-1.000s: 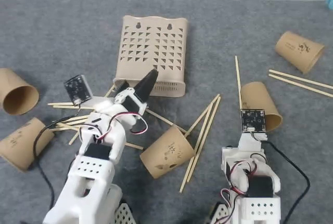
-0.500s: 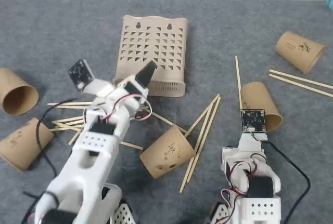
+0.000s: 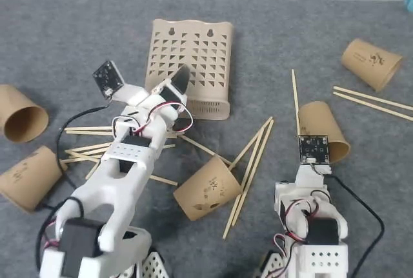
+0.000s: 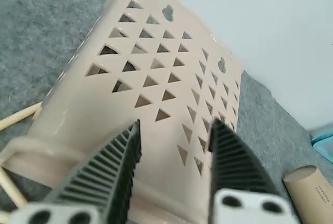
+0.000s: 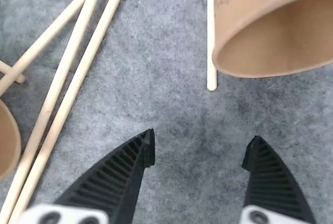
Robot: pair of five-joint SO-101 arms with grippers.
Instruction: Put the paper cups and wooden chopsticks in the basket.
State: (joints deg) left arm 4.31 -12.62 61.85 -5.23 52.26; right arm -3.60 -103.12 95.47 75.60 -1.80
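The beige perforated basket [image 3: 190, 65] lies flat at the back centre. My left gripper [image 3: 173, 88] hovers open over the basket's near left corner; the left wrist view shows its empty fingers [image 4: 120, 157] above the basket [image 4: 156, 73]. Several paper cups lie on their sides: two at the left [image 3: 22, 122], [image 3: 29, 176], one in the middle [image 3: 206, 189], one by the right arm [image 3: 322, 129], one far right [image 3: 371, 64]. Wooden chopsticks [image 3: 97, 149] are scattered under the left arm, with three in the middle. My right gripper [image 5: 197, 148] is open over bare carpet, near a cup's mouth [image 5: 276, 31].
Grey carpet [image 3: 77, 52] covers the table. A single chopstick [image 3: 295, 100] lies upright beside the right cup, and two more [image 3: 374, 102] lie at the far right. The right wrist view shows chopsticks [image 5: 67, 94] beside the gripper. The right arm's base [image 3: 313, 226] sits at the front.
The left arm has stretched away from its base, carrying its open gripper a little farther over the basket's near corner. The right arm has not moved.
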